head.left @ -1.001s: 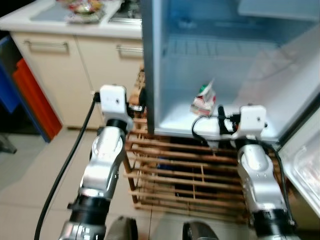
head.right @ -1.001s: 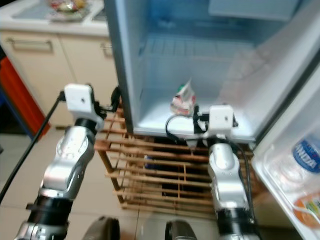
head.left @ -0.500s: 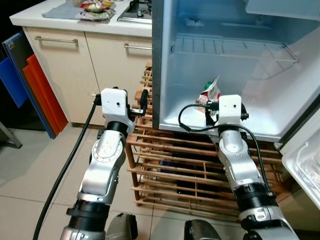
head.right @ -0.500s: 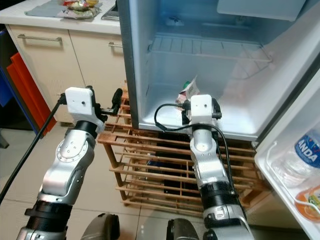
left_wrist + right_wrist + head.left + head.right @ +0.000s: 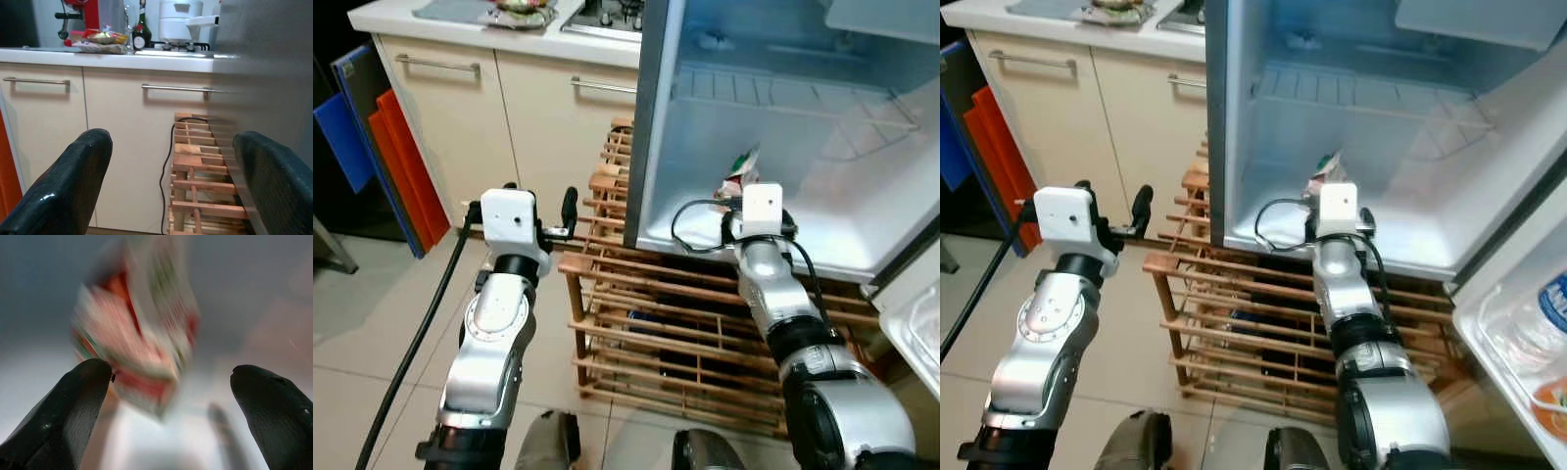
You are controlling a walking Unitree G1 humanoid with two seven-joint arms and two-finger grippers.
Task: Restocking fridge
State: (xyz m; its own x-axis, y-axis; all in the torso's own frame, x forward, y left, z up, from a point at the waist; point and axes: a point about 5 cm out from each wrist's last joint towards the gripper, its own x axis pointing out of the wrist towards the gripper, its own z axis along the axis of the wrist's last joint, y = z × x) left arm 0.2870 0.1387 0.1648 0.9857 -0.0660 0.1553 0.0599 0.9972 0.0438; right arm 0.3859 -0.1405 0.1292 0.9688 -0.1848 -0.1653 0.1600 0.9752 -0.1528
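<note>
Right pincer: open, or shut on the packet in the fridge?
Open. In the wrist view the two fingers stand wide apart, with the red and green packet beyond them, blurred. Whether either finger touches it, I cannot tell.

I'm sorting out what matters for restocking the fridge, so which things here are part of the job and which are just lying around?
Part of the job:
fridge, door open
packet on the fridge floor
right claw, open, just short of the packet
bottles in the door shelf

Just lying about:
wooden rack under the fridge
cabinets
stove
food tray on the counter
left claw, open, beside the fridge
</note>
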